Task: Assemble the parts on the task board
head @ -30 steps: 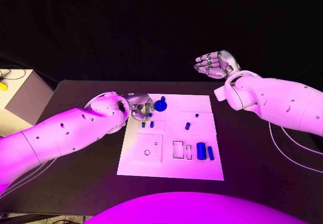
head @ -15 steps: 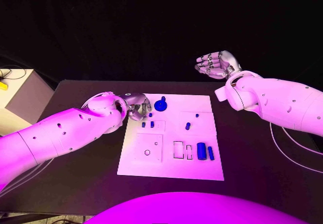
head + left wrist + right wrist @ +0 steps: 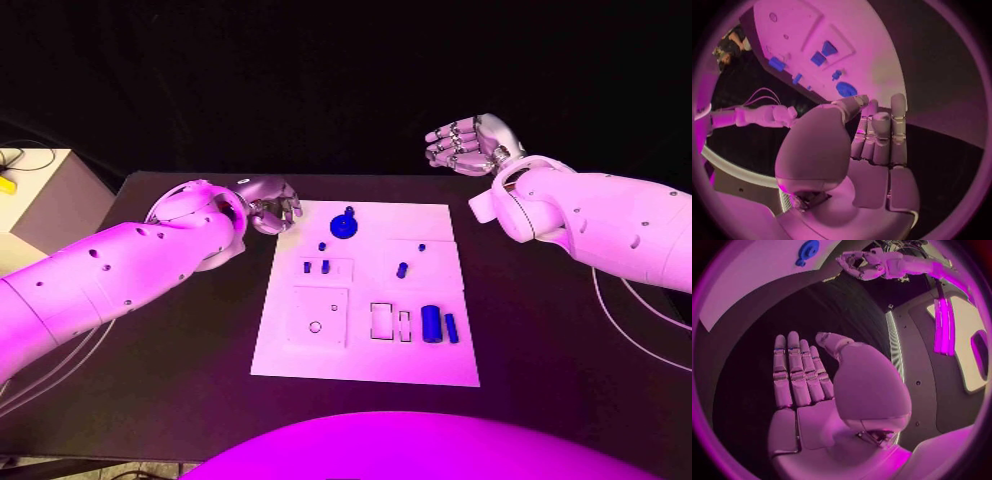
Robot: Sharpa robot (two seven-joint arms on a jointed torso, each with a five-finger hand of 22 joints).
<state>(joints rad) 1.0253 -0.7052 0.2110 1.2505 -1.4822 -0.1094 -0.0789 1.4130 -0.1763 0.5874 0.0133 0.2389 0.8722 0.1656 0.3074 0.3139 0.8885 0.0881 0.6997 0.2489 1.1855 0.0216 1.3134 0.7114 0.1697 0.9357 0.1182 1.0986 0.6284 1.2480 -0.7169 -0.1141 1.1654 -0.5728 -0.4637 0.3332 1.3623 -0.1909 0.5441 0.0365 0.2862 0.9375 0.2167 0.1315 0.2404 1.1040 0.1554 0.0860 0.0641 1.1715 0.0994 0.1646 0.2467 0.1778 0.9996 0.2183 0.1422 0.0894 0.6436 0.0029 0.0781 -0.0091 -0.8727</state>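
Observation:
The white task board (image 3: 289,355) lies in the middle of the black table. A round blue part with a knob (image 3: 343,225) sits at its far edge; it is also in the left wrist view (image 3: 846,89) and the right wrist view (image 3: 807,250). Small blue pieces (image 3: 326,266) stand in the board's middle, and two blue cylinders (image 3: 430,323) lie near right. My left hand (image 3: 268,206) hovers just off the board's far left corner, holding nothing, one finger bent in its wrist view (image 3: 876,137). My right hand (image 3: 464,146) is raised beyond the far right corner, palm bare (image 3: 807,385).
A pale box (image 3: 36,205) stands off the table's left end. Two rectangular slots (image 3: 382,320) and a small hole (image 3: 315,326) mark the board's near half. Bare black table (image 3: 173,340) lies on both sides of the board.
My left hand has pulled back from beside the round blue part, moving left and off the board's far corner. The part stays in place. The right hand has barely shifted.

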